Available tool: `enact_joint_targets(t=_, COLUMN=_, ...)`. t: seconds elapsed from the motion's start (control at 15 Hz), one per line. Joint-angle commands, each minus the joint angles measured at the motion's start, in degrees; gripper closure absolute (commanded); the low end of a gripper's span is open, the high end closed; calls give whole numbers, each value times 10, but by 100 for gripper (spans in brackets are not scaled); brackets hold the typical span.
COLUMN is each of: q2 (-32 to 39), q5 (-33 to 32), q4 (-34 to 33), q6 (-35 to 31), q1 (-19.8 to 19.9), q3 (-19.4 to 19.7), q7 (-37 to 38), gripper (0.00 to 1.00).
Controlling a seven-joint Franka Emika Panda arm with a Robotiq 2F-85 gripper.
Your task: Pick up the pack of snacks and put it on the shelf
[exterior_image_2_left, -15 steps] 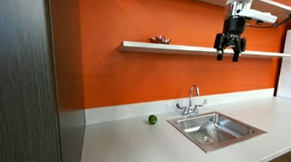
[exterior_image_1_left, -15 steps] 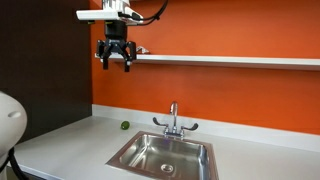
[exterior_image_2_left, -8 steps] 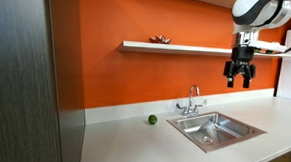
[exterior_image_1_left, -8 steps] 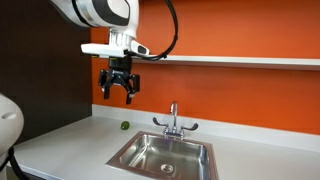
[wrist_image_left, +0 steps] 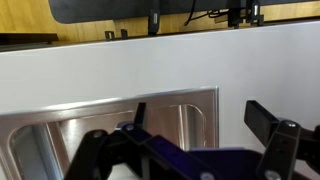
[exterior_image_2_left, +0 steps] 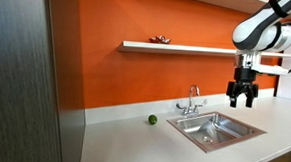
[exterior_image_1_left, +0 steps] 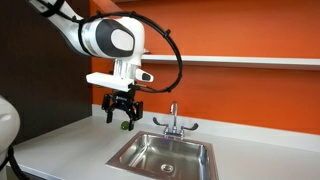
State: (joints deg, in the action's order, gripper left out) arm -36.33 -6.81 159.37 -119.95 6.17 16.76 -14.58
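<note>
Sink (exterior_image_1_left: 160, 152) basin lies nearest and lowest, and the gripper (exterior_image_1_left: 121, 118) now hangs a little above it, having dropped from shelf height within the last second. Its fingers are spread wide and carry nothing. Behind the sink stands the faucet (exterior_image_2_left: 193, 99), with a small green ball (exterior_image_2_left: 152, 119) off to the side on the counter. Farthest, high above the sink on the wall shelf (exterior_image_2_left: 207, 50), lies the pack of snacks (exterior_image_2_left: 161, 39). The descent reads as an approach, so the task looks unfinished.
</note>
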Motion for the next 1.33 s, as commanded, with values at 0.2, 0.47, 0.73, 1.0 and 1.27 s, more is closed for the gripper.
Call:
enact_joint_targets(t=0.2, q2=41, q5=9, q4=3, q6=-25, q1=16, q3=-13, q7=-11, gripper=0)
enact_joint_targets(t=0.47, q2=51, q5=9, q4=2, q6=-31, q1=16, q3=-13, q7=-11, gripper=0)
enact_joint_targets(t=0.73, q2=51, q5=9, q4=2, q6=-31, q1=16, q3=-13, q7=-11, gripper=0)
enact_joint_targets(t=1.0, q2=51, q5=9, q4=2, q6=-31, q1=16, q3=-13, q7=-11, gripper=0)
enact_joint_targets(t=1.27, q2=51, q5=9, q4=2, q6=-31, q1=16, q3=-13, q7=-11, gripper=0)
